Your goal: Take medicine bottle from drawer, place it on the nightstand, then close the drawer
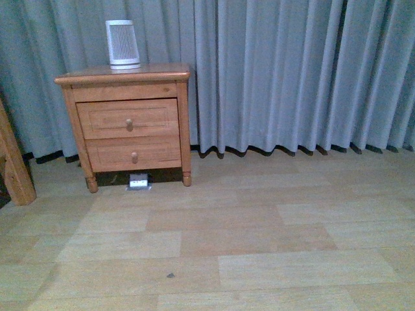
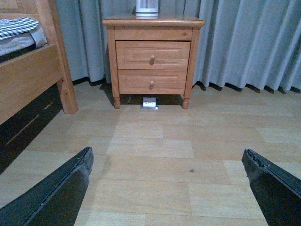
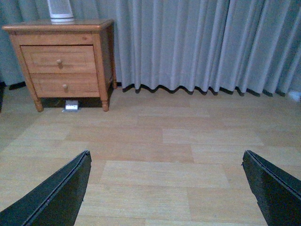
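A: so where's the medicine bottle sitting? not seeing it anywhere
B: it isn't showing, I'm guessing it's lying inside the drawer point(image 1: 128, 118), which is sitting fully shut in the nightstand point(image 1: 162, 69)
A: and the claws?
B: left gripper point(image 2: 167, 153) and right gripper point(image 3: 165, 153) are both gaping wide, carrying nothing, hanging well apart from it. The knob point(image 1: 129, 124) is lying ahead and off to the left, so I'm reckoning the left one is sitting nearer
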Robot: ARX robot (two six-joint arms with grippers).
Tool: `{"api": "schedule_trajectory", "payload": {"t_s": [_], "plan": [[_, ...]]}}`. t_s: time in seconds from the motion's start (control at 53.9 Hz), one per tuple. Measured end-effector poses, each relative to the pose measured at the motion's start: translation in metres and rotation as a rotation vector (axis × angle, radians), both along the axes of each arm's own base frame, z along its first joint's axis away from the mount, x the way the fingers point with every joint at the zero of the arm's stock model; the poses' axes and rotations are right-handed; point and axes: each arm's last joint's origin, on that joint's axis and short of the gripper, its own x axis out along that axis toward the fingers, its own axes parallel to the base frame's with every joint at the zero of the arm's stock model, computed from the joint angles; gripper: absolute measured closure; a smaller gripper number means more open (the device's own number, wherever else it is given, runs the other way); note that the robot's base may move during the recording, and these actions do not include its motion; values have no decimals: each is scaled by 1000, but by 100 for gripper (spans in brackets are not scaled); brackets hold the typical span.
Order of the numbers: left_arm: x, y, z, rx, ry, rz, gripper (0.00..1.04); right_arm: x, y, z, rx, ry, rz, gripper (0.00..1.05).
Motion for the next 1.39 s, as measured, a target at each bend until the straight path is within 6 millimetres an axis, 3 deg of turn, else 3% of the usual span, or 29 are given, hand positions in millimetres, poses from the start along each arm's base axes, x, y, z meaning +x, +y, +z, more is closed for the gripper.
{"api": "schedule_trajectory", "payload": {"t_s": [1.391], "plan": [[0, 0, 0, 0, 0, 0, 7, 0, 0, 0, 0, 0, 0, 7]]}}
